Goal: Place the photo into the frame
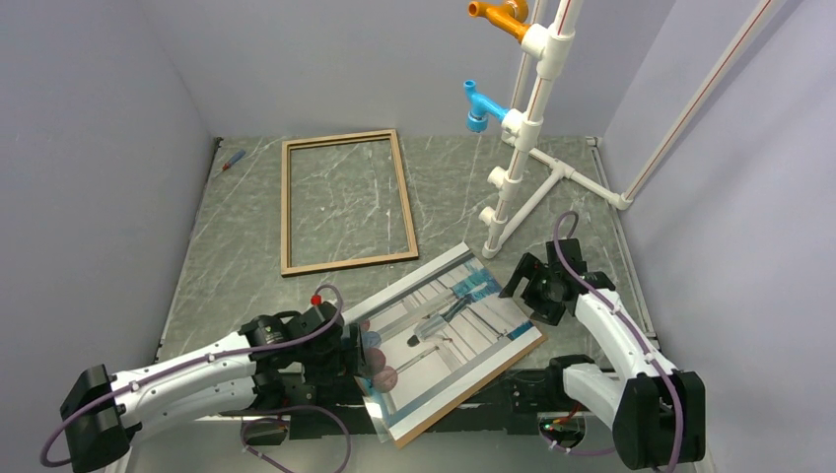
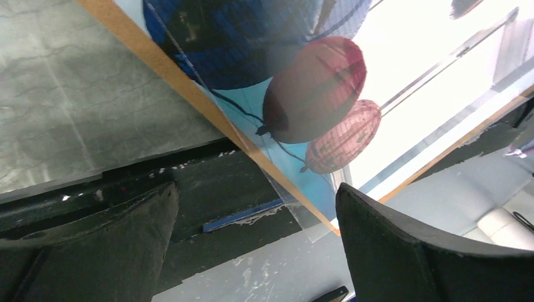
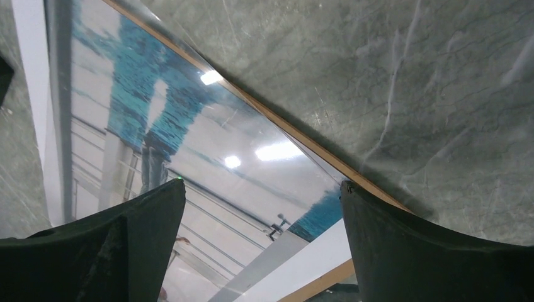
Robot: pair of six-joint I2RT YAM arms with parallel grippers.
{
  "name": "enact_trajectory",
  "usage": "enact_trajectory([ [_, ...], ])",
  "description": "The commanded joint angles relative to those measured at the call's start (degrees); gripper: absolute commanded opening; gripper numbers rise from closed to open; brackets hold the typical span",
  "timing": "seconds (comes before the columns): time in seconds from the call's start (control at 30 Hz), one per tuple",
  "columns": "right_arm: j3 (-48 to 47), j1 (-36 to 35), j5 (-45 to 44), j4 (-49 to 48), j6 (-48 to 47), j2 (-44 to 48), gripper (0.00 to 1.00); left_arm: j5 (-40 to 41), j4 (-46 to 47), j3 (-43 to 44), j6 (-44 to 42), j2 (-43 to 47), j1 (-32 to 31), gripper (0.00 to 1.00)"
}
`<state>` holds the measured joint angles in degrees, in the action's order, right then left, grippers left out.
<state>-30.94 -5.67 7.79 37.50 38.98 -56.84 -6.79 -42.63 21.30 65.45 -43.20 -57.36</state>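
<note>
The photo (image 1: 449, 330), a white-and-blue corridor print with red spheres, lies face up and askew at the near middle. It lies on a brown backing board (image 2: 189, 88) under a clear sheet (image 2: 315, 229). The stack's near corner overhangs the table's front edge. The frame (image 1: 407, 202), light wood, lies empty at the back left. My left gripper (image 1: 360, 355) is open at the stack's left edge, and its jaws (image 2: 257, 189) straddle that edge without touching it. My right gripper (image 1: 521, 294) is open over the stack's right corner, with the photo (image 3: 208, 157) between its jaws (image 3: 261, 189).
A white pipe stand (image 1: 522, 128) with orange and blue fittings rises at the back right, its foot close to the photo's far corner. A small red-and-blue tool (image 1: 233, 161) lies at the back left. Grey walls enclose the marbled table (image 1: 237, 256).
</note>
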Motion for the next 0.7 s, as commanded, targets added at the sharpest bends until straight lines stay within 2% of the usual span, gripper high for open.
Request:
enact_trajectory([
  [0.0, 0.73, -0.29, 1.33, -1.67, -0.01, -0.48, 0.94, -1.24, 6.0, -3.02, 2.81, 0.25, -0.3, 0.99],
  [0.17, 0.62, -0.48, -1.52, -1.4, 0.51, -0.63, 0.94, -2.69, 10.76, -4.32, 3.76, -0.75, -0.29, 0.99],
  [0.67, 4.32, -3.14, -3.57, -5.36, 1.98, -4.53, 0.94, -2.26, 10.57, -4.67, 3.94, -0.73, -0.3, 1.0],
])
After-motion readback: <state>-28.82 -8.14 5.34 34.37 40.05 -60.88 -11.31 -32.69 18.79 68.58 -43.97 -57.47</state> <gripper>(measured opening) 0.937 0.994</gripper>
